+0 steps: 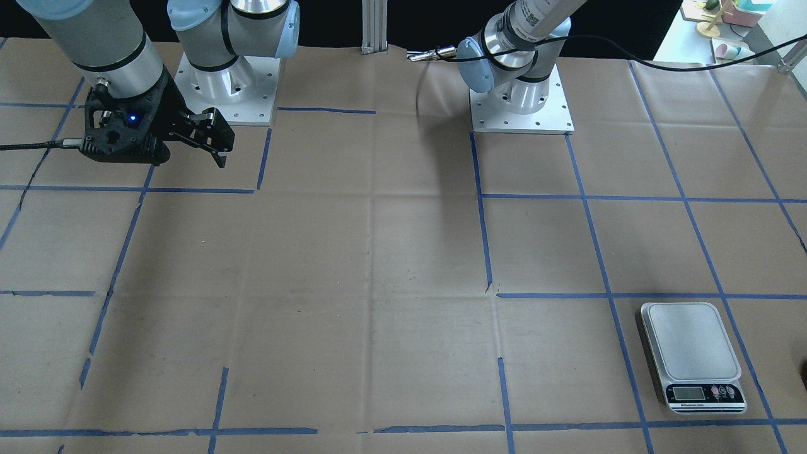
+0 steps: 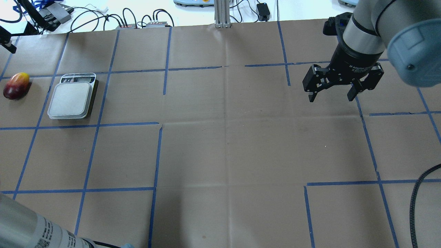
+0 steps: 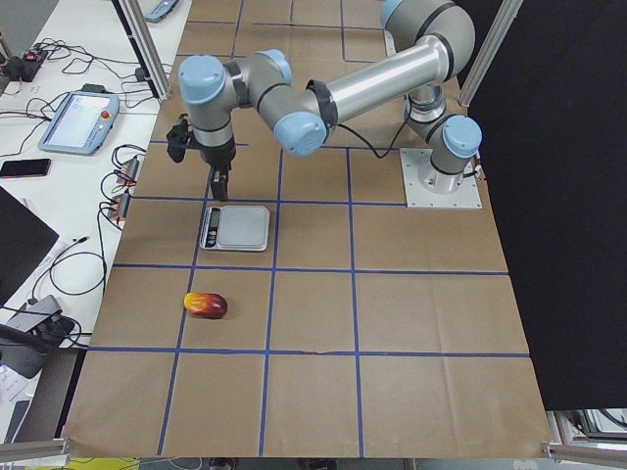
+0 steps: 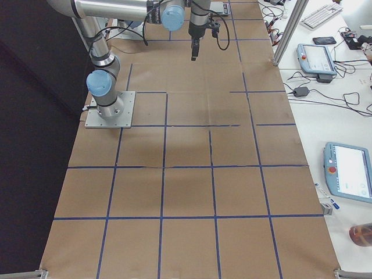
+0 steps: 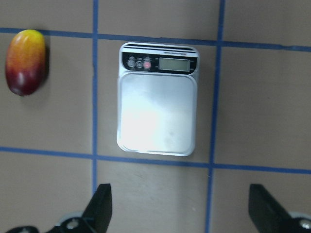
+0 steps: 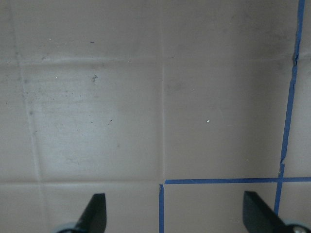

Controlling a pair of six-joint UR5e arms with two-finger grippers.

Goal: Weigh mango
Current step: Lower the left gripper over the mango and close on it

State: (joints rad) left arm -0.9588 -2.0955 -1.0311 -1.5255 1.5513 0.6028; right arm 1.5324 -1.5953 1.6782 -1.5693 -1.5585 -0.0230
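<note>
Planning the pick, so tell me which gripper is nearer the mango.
Left. The left gripper hovers open by the scale, which lies beside the mango. The right gripper hangs open far across the table, at its other end.

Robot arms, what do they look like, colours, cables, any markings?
The right arm and left arm are silver tubes with pale blue joint caps. The right pincer and left pincer are black with two fingers. A black cable runs off the left arm, which carries a printed label.
</note>
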